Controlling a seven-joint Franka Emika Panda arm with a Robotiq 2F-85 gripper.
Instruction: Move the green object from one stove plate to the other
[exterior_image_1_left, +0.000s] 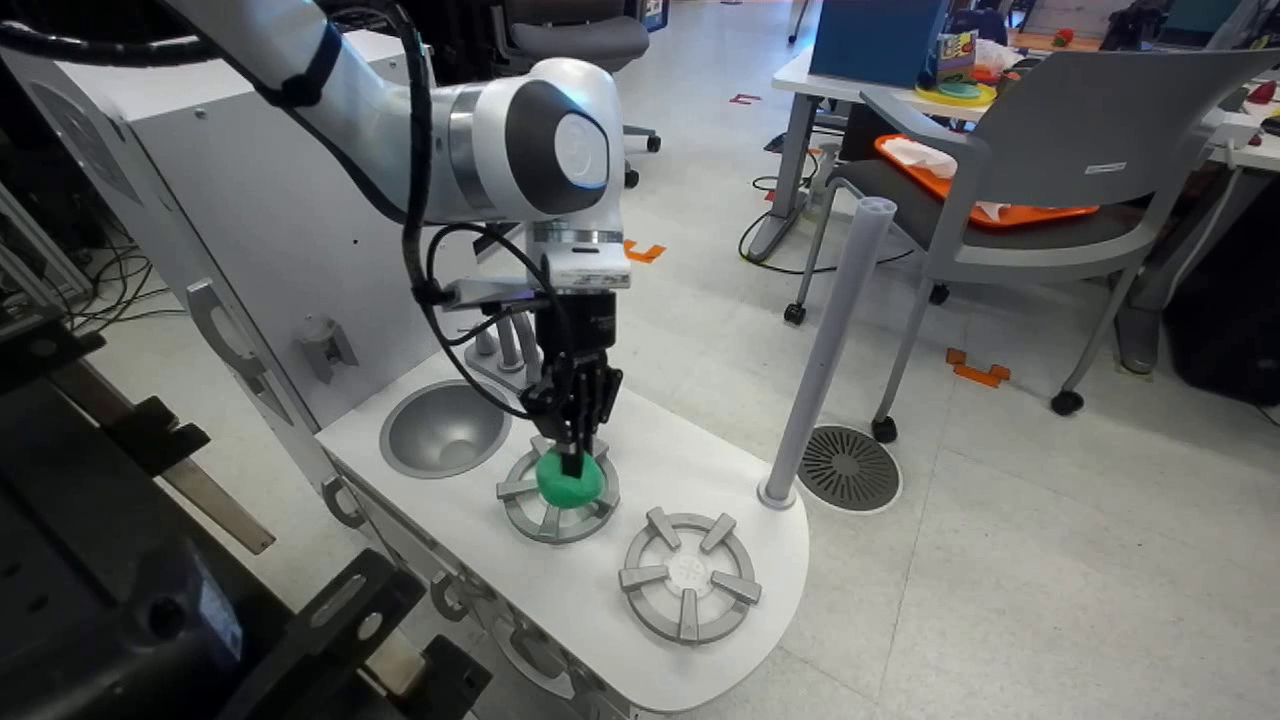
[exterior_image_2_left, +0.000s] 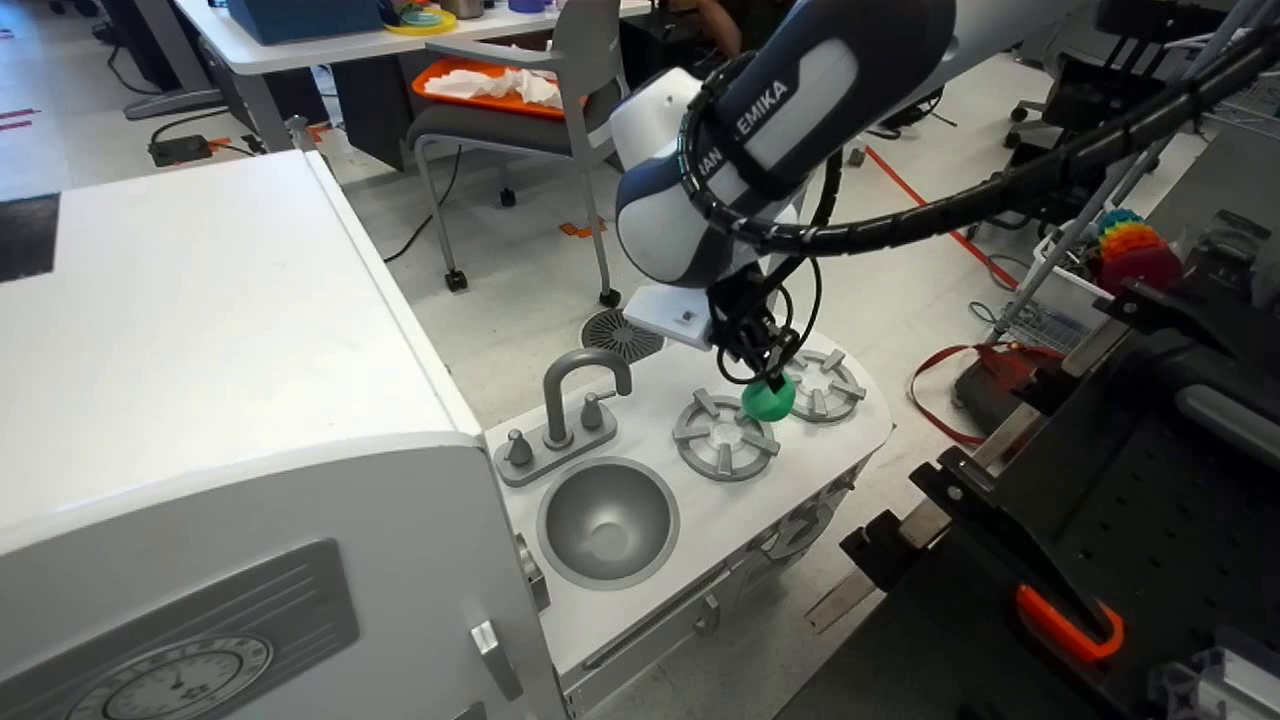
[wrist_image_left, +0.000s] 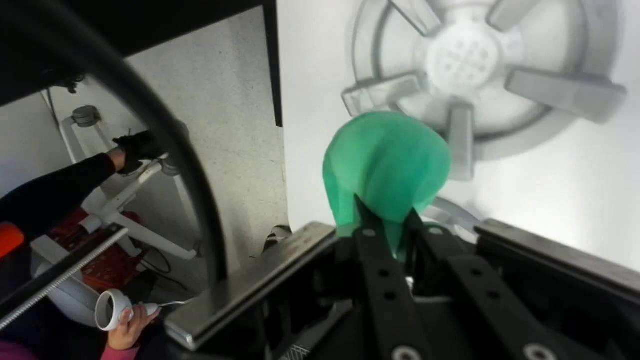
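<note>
The green object (exterior_image_1_left: 566, 488) is a roundish lump, pinched between the fingers of my gripper (exterior_image_1_left: 573, 462). In an exterior view my gripper (exterior_image_2_left: 772, 382) holds the green object (exterior_image_2_left: 768, 404) off the counter, over the edge between the plates. One stove plate (exterior_image_1_left: 549, 523) is beside the sink; it also shows in an exterior view (exterior_image_2_left: 725, 460). The other stove plate (exterior_image_1_left: 688, 615) is farther from the sink, partly covered by arm and object in an exterior view (exterior_image_2_left: 819, 403). In the wrist view, the fingers (wrist_image_left: 384, 212) press into the green object (wrist_image_left: 385, 155), with a plate (wrist_image_left: 560, 90) beyond.
The sink bowl (exterior_image_1_left: 446, 430) and faucet (exterior_image_2_left: 580, 395) are beside the plates. A grey post (exterior_image_1_left: 835, 350) rises at the counter's end. A tall white cabinet (exterior_image_2_left: 230, 330) adjoins the sink. A black table (exterior_image_2_left: 1100, 520) runs along the counter's front.
</note>
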